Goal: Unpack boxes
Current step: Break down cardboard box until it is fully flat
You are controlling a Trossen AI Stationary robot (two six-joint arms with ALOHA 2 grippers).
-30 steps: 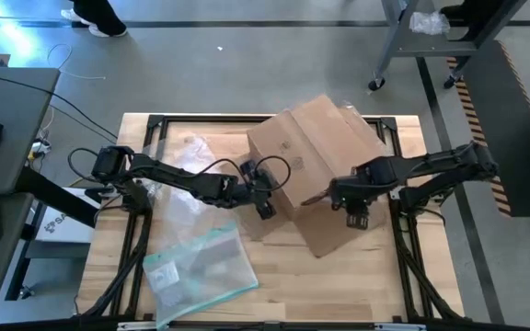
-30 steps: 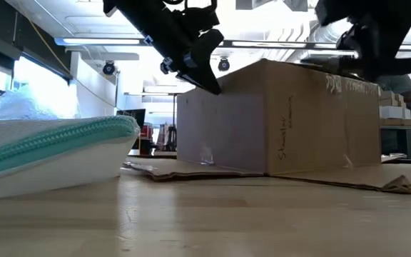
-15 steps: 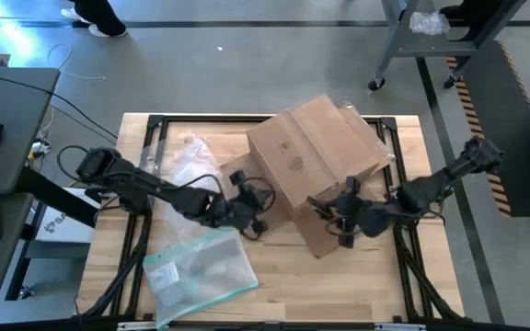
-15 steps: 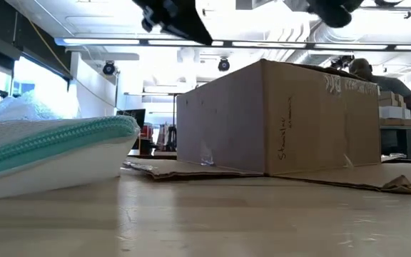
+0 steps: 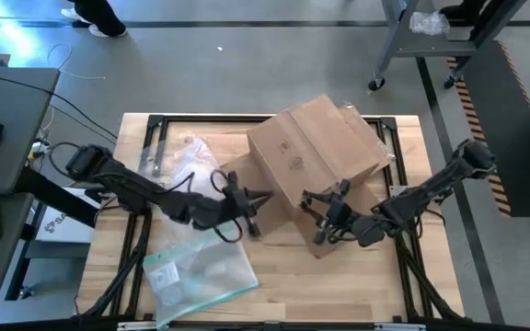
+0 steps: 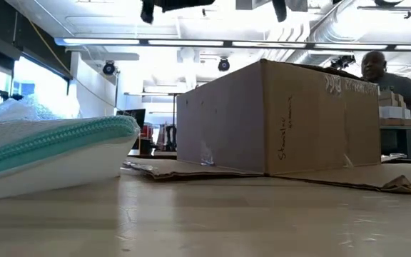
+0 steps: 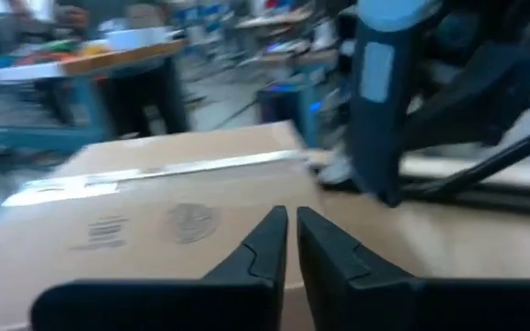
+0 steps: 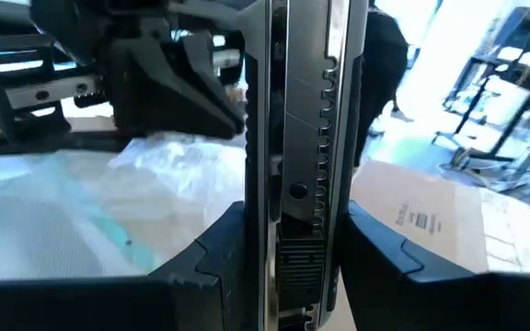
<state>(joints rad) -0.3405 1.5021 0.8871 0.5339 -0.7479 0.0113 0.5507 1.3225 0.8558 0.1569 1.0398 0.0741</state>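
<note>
The brown cardboard box [image 5: 314,156] sits toward the far middle of the wooden worktop [image 5: 274,294], turned at an angle, with one flap [image 5: 325,234] lying flat on the near side. A strip of clear tape [image 7: 155,173] runs along its top seam, seen in the left wrist view.

The left tool [image 5: 251,213] hangs above the worktop just beside the box's near left corner, touching nothing; its two dark fingers [image 7: 263,253] are nearly pressed together, only a thin slit between them. The right tool [image 5: 325,216] hovers over the flat flap on the near right of the box, pinching a long narrow metal tool with a toothed edge [image 8: 297,138] (it looks like a box cutter).

A clear pouch with a teal edge [image 5: 201,271] lies at the near left of the worktop, and crumpled bubble wrap [image 5: 187,161] lies farther back on the left.
</note>
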